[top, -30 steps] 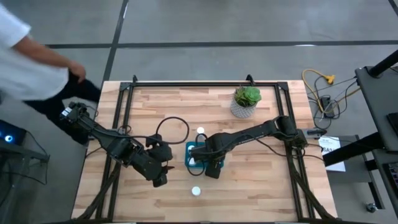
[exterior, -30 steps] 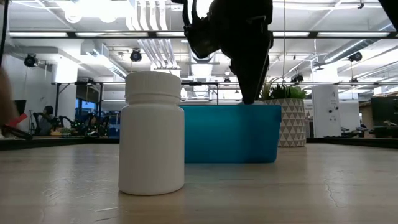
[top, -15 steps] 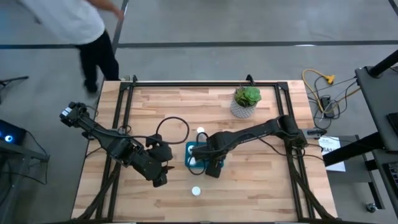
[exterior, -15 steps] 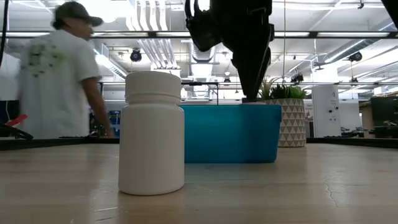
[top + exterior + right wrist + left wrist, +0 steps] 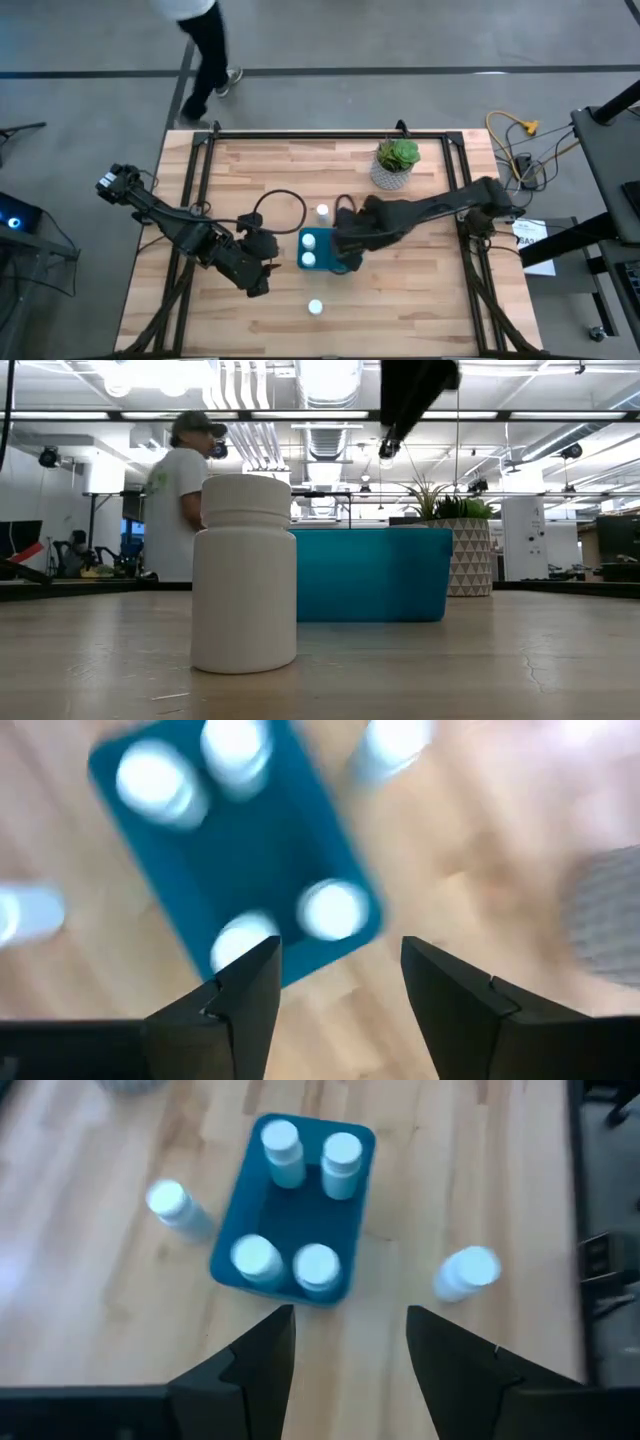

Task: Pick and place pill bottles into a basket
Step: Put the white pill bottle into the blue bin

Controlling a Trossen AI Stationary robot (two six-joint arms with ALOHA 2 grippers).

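The right hand [image 5: 335,990] has lifted off the basket [image 5: 318,250], open and empty; four bottles [image 5: 316,1266] sit inside, two remain on the bench [image 5: 420,300].

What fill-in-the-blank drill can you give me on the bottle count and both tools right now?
1. The teal basket holds ____ pill bottles.
2. ____ bottles stand outside it on the wooden table.
3. The right tool is above the basket with its fingers apart, holding ____.
4. The left tool, also open, waits on the side away from the ____.

Missing words: four; two; nothing; potted plant
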